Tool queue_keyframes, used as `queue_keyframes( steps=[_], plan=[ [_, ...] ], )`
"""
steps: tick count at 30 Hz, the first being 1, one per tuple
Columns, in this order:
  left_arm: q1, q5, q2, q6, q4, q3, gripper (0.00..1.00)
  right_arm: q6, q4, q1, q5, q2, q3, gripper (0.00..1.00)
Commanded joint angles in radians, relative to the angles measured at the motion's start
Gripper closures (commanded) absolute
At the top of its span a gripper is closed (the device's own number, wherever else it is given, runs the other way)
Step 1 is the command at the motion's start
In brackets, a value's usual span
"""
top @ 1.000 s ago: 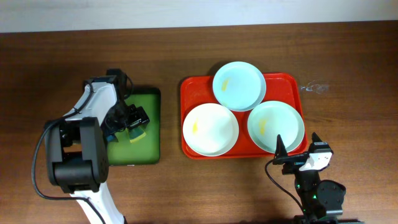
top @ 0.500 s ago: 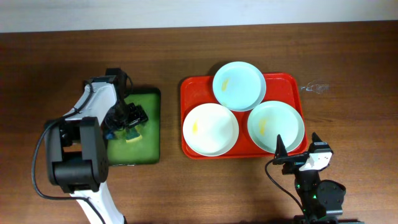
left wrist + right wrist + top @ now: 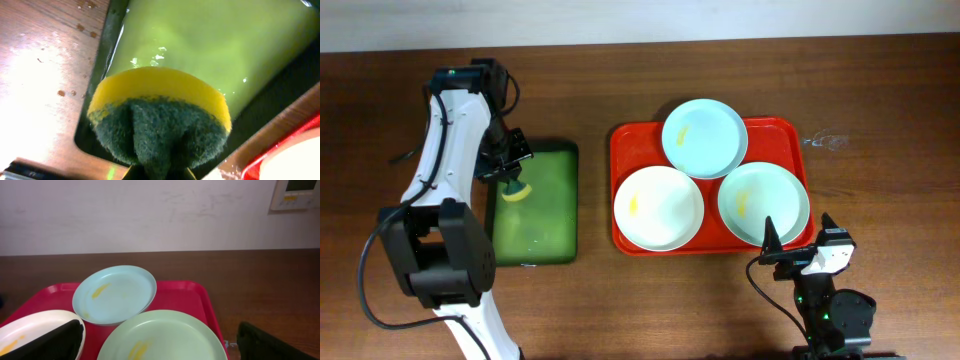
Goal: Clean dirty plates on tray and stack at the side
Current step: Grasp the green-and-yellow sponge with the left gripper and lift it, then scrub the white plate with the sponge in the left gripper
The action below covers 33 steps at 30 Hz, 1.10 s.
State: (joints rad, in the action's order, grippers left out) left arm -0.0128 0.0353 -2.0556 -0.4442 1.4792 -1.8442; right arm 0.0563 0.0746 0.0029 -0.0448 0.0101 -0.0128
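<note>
Left hand (image 3: 510,170) is clenched on the sponge (image 3: 160,120). The green scourer is folded at the pinch and the yellow foam sits beyond it. The sponge hangs over the 11 o'clock part of the green tray (image 3: 550,225), which shows glints of water. Right hand (image 3: 794,240) is released, fingers wide, raised at the tray's (image 3: 617,180) 5 o'clock. All three plates (image 3: 704,140) lie in the tray, each with a yellow smear (image 3: 636,205), and none is at the side yet. We judge the step to be carrying the sponge toward 3 o'clock. The white plate (image 3: 665,215), at the tray's 8 o'clock, is nearest. To do it well we would clear the tray rim, land flat on the smear and wipe lightly. The right hand could steady the plate against skidding. Drips on the surface (image 3: 720,300) are likely.
</note>
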Motion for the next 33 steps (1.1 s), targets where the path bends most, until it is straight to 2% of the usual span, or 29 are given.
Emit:
queue_keyframes(
  steps=[1, 3, 5, 6, 8, 10, 12, 14, 16, 18, 22, 25, 27, 32, 33],
  plan=[
    [-0.003, 0.014, -0.004, 0.022, -0.008, -0.016, 1.00, 0.002, 0.002, -0.003, 0.005, -0.007, 0.007, 0.02],
    [-0.002, 0.013, -0.004, 0.021, -0.086, 0.072, 1.00, 0.002, 0.002, -0.003, 0.005, -0.007, 0.007, 0.02],
    [0.007, -0.026, -0.004, 0.023, -0.240, 0.277, 1.00, 0.002, 0.002, -0.003, 0.005, -0.007, 0.007, 0.01],
    [0.008, -0.029, -0.004, 0.026, -0.248, 0.308, 1.00, 0.002, 0.002, -0.003, 0.005, -0.007, 0.007, 0.01],
    [0.008, -0.028, 0.035, 0.057, -0.198, 0.248, 1.00, 0.002, 0.002, -0.003, 0.005, -0.007, 0.007, 0.02],
    [0.027, -0.039, 0.150, 0.060, -0.175, 0.198, 1.00, 0.002, 0.002, -0.003, 0.005, -0.007, 0.007, 0.02],
    [0.078, -0.127, 0.283, 0.127, -0.201, 0.197, 1.00, 0.002, 0.002, -0.003, 0.005, -0.007, 0.007, 0.02],
    [0.194, -0.152, 0.364, 0.127, -0.211, 0.211, 1.00, 0.002, 0.002, -0.003, 0.005, -0.007, 0.007, 0.02],
    [0.319, -0.152, 0.358, 0.080, -0.241, 0.268, 1.00, 0.002, 0.002, -0.003, 0.005, -0.007, 0.007, 0.02],
    [0.433, -0.152, 0.354, 0.032, -0.395, 0.396, 1.00, 0.002, 0.002, -0.003, 0.005, -0.007, 0.007, 0.01],
    [0.600, -0.151, 0.352, -0.082, -0.874, 0.701, 1.00, 0.002, 0.002, -0.003, 0.005, -0.007, 0.007, 0.02],
    [0.662, -0.106, 0.349, -0.082, -1.107, 0.796, 1.00, 0.002, 0.002, -0.003, 0.005, -0.006, 0.007, 0.02],
    [0.681, -0.065, 0.331, -0.082, -1.157, 0.796, 1.00, 0.002, 0.002, -0.003, 0.005, -0.007, 0.007, 0.02],
    [0.687, -0.076, 0.227, -0.082, -1.176, 0.779, 1.00, 0.002, 0.002, -0.003, 0.005, -0.007, 0.007, 0.02],
    [0.689, -0.076, 0.224, -0.081, -1.177, 0.779, 0.90, 0.002, 0.002, -0.003, 0.005, -0.007, 0.007, 0.02]
  ],
)
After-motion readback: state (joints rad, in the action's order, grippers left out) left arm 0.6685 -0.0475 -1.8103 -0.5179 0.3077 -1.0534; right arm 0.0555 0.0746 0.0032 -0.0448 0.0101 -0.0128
